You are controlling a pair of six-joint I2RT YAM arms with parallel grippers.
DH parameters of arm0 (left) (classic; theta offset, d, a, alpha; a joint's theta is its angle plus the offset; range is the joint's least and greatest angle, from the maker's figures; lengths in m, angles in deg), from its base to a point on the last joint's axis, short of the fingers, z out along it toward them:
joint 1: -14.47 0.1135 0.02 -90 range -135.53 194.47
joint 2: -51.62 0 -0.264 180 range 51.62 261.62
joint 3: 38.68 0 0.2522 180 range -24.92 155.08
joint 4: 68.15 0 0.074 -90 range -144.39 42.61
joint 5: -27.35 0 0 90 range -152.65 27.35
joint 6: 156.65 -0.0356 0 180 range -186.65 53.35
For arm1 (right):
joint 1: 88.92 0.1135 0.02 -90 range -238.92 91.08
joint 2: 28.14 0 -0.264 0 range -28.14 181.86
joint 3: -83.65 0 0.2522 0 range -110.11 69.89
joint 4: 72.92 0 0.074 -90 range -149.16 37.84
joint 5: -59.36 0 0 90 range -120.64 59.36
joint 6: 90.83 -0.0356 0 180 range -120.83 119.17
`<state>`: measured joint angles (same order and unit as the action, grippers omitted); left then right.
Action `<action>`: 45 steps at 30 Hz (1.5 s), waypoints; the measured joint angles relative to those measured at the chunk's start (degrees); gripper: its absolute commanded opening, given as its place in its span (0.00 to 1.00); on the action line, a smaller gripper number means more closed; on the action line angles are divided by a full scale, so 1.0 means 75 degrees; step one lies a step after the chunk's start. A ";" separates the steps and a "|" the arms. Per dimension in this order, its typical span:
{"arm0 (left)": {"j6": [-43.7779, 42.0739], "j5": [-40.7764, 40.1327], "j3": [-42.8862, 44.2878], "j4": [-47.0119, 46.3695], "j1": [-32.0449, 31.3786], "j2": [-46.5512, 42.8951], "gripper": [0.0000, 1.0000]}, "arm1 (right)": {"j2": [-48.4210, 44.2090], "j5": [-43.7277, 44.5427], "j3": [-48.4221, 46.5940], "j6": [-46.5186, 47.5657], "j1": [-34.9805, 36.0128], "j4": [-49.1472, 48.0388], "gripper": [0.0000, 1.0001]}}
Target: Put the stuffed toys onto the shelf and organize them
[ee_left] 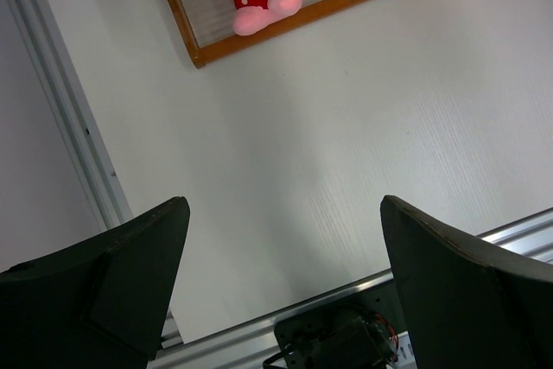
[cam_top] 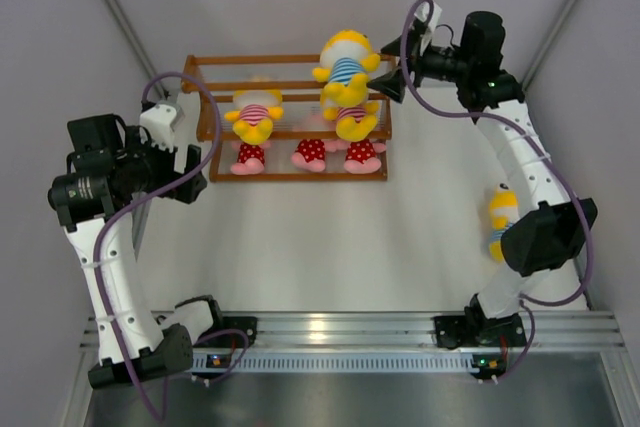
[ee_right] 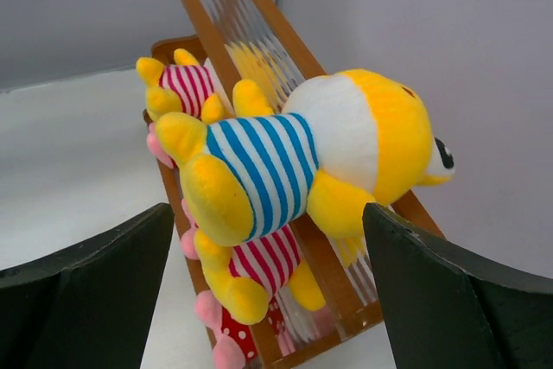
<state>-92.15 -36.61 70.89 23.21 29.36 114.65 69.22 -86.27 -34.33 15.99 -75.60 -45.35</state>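
Stuffed toy (cam_top: pixel 500 209): yellow, loose on the table (cam_top: pixel 320 247) at 3 o'clock, half hidden behind the right arm (cam_top: pixel 545 232).
Left gripper (ee_left: pixel 283 205): jaws wide apart, empty, at 9 o'clock off the near left corner of the shelf (cam_top: pixel 290 176).
Open room: bare table before the shelf.
Shelf: 12 o'clock; three pink toys (cam_top: pixel 310 153) lowest, two pink-striped toys (cam_top: pixel 255 113) above, a blue-striped toy (cam_top: pixel 345 69) on top.
Right gripper (ee_right: pixel 268 209): spread wide, holding nothing, beside the top toy at 1 o'clock.

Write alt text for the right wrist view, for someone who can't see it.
A yellow blue-striped toy lies sideways high on the wooden shelf, above a pink-striped toy. The right end effector is open in front of it, dark fingers either side, touching nothing.
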 measured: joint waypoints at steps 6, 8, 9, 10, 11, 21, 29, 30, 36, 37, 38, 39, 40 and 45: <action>0.0000 -0.0009 -0.0286 0.0003 0.0000 -0.0085 0.98 | -0.1142 0.2961 0.0189 -0.1673 -0.0017 0.1011 0.91; -0.0023 -0.0015 -0.0446 0.0000 0.0000 -0.0087 0.98 | -0.1868 0.4319 0.0603 -0.2229 -0.0064 0.1364 0.92; -0.0044 -0.0017 -0.0527 0.0003 0.0000 -0.0087 0.98 | -0.2308 0.4992 0.0962 -0.2556 -0.0117 0.1463 0.93; -0.0064 -0.0023 -0.0597 0.0003 0.0000 -0.0085 0.98 | -0.2830 0.5718 0.1390 -0.2964 -0.0242 0.1731 0.94; -0.0090 -0.0029 -0.0644 0.0003 0.0000 -0.0085 0.98 | -0.3206 0.6175 0.1763 -0.3319 -0.0475 0.1900 0.95; -0.0265 -0.0085 -0.0982 -0.0012 -0.0143 -0.0117 0.91 | -0.2690 0.9241 0.5680 -0.5470 -0.4392 0.2900 0.95; -0.0219 0.0251 -0.2256 0.0003 -0.0868 -0.0236 0.86 | -0.2130 0.9425 0.6362 -0.5525 -0.4561 0.2967 0.69; -0.0221 0.0268 -0.2366 0.0003 -0.0994 -0.0233 0.86 | -0.2011 0.9294 0.6368 -0.5485 -0.4561 0.2906 0.61; -0.0338 0.0481 -0.2774 -0.0009 -0.1848 -0.0239 0.80 | -0.1888 0.8483 0.6805 -0.5421 -0.4555 0.2404 0.00; -0.0367 0.0539 -0.2827 -0.0017 -0.2095 -0.0239 0.80 | -0.2020 0.8332 0.6878 -0.5461 -0.4538 0.2401 0.00; -0.0391 0.0597 -0.2868 -0.0029 -0.2340 -0.0239 0.81 | -0.2183 0.8224 0.6959 -0.5488 -0.4523 0.2416 0.00; -0.0385 0.0592 -0.2911 -0.0087 -0.2696 -0.0242 0.81 | -0.2398 0.8116 0.7035 -0.5540 -0.4485 0.2503 0.00; -0.0382 0.0589 -0.2943 -0.0160 -0.3031 -0.0265 0.82 | -0.2684 0.8017 0.7102 -0.5633 -0.4380 0.2617 0.00; -0.0216 -0.0009 -0.2993 -0.0702 -0.5047 -0.0192 0.77 | -0.4150 0.7816 0.7122 -0.6368 -0.2964 0.3203 0.00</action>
<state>-93.77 -36.68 48.44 17.95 -8.49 113.21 38.09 -27.65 19.08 -31.77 -97.83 -21.33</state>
